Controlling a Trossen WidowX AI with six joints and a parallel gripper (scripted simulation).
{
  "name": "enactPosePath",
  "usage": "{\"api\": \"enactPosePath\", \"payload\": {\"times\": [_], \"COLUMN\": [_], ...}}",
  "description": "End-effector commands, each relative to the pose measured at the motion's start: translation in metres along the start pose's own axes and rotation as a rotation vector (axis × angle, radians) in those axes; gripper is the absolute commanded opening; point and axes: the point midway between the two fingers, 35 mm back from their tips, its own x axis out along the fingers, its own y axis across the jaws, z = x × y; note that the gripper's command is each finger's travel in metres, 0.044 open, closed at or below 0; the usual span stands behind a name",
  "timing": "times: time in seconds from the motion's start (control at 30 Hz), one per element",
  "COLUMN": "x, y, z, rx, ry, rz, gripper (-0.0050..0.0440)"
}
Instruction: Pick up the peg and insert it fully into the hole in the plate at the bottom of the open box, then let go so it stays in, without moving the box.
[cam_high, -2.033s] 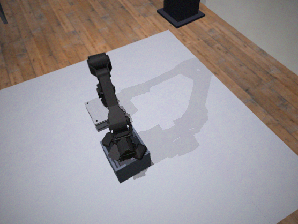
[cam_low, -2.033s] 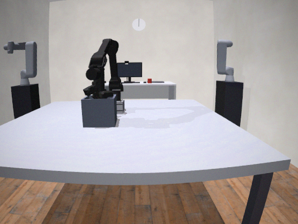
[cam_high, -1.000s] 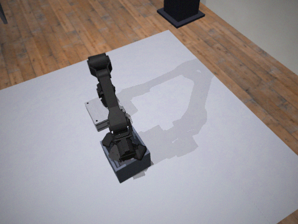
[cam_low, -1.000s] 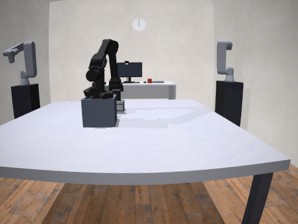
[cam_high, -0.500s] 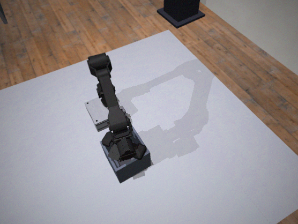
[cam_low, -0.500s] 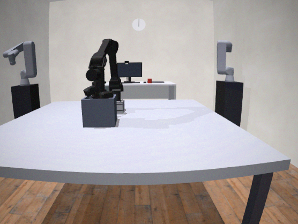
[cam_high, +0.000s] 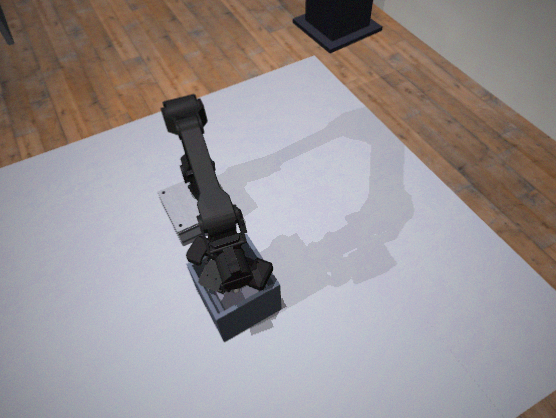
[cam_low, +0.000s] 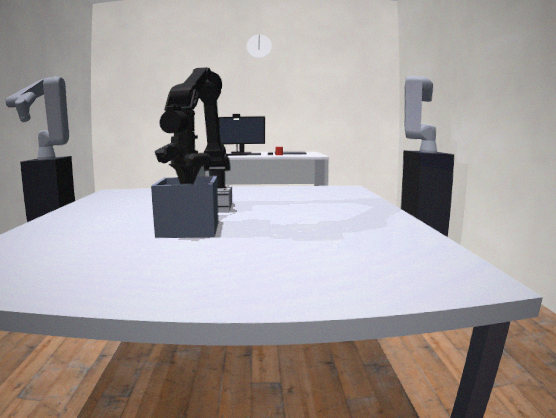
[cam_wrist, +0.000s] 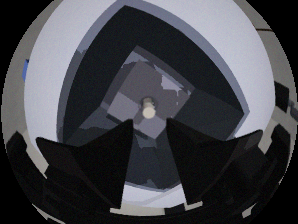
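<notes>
Peg sits upright in the plate at the bottom of the box, its pale round top and part of its side showing in the wrist view, so I judge it's inserted, prob. fully. How deep exactly, I can't tell from above.

Done, as I read it: pick, insertion, release. Gripper is part open, w/ nothing between the fingers; dark tips stand apart either side of the peg top and clearly above it, no contact. Left: clear the arm out of the box w/o bumping a wall. Box looks square on the table in the exterior view, touching nothing but the table top.

Pose: arm reaches from its base plate toward approx 5 o'clock in the top view, wrist bent down over the box mouth. In the exterior view the gripper body hangs at rim level, fingertips dipping just inside the opening. In the wrist view the box rim frames the shot, peg top near centre, slightly toward 12 o'clock from the finger gap.

Risk I see: tight wall clearance, so I'd want a straight vertical lift.
</notes>
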Motion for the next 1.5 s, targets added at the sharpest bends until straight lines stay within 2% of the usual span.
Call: {"api": "enactPosePath", "payload": {"times": [0.0, 0.1, 0.23, 0.3, 0.57, 1.47], "x": [-0.021, -0.03, -0.033, -0.033, -0.036, -0.036], "y": [0.0, -0.001, -0.001, -0.001, 0.0, 0.0], "z": [0.0, -0.001, -0.001, -0.001, -0.001, -0.001], "rx": [0.0, 0.0, 0.0, 0.0, 0.0, 0.0], "ry": [-0.016, -0.016, -0.016, -0.016, -0.016, -0.016], "rz": [0.01, 0.01, 0.01, 0.01, 0.01, 0.01], "gripper": [0.015, 0.015, 0.0246, 0.0246, 0.0438, 0.044]}}
